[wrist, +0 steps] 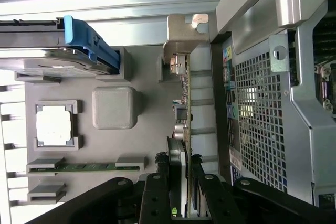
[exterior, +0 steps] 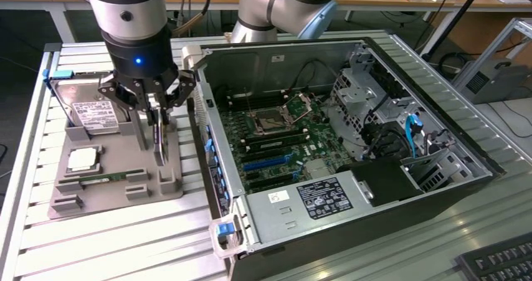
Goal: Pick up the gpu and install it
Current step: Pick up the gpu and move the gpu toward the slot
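Note:
The gpu (exterior: pixel 159 149) is a thin dark card standing on edge, upright, over the side of the grey tray (exterior: pixel 116 197) nearest the computer case. My gripper (exterior: pixel 154 128) comes down on it from above, with a black finger on each face of the card, shut on it. In the wrist view the gpu (wrist: pixel 182 103) runs edge-on away from my gripper (wrist: pixel 182 166), and its silvery bracket (wrist: pixel 185 32) is at the far end. I cannot tell whether the card's lower edge still touches the tray.
The tray also holds a hard drive (exterior: pixel 93 109) with a blue clip, a processor (exterior: pixel 83 159) and a green memory stick (exterior: pixel 96 180). The open computer case (exterior: pixel 349 63) lies at the exterior view's right, motherboard (exterior: pixel 275 138) exposed, power supply (exterior: pixel 316 203) at its near end. A keyboard (exterior: pixel 499 262) sits nearby.

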Action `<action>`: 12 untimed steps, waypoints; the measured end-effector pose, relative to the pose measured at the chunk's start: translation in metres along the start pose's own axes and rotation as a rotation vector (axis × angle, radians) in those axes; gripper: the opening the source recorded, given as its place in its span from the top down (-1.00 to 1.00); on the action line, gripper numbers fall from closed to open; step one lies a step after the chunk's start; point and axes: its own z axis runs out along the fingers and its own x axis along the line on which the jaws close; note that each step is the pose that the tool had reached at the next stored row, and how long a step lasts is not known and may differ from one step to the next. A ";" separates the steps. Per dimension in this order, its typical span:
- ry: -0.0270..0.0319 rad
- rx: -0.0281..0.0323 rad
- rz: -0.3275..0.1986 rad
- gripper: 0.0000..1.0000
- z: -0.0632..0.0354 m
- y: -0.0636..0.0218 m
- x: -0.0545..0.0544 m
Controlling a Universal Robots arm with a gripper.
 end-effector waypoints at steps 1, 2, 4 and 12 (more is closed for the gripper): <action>0.0001 -0.0002 0.000 0.47 -0.0002 0.0000 0.000; 0.0001 -0.0002 0.000 0.47 -0.0004 0.0000 0.000; 0.0001 -0.0003 0.000 0.47 -0.0014 -0.0001 0.000; 0.0001 -0.0006 0.000 0.47 -0.0033 -0.0001 0.000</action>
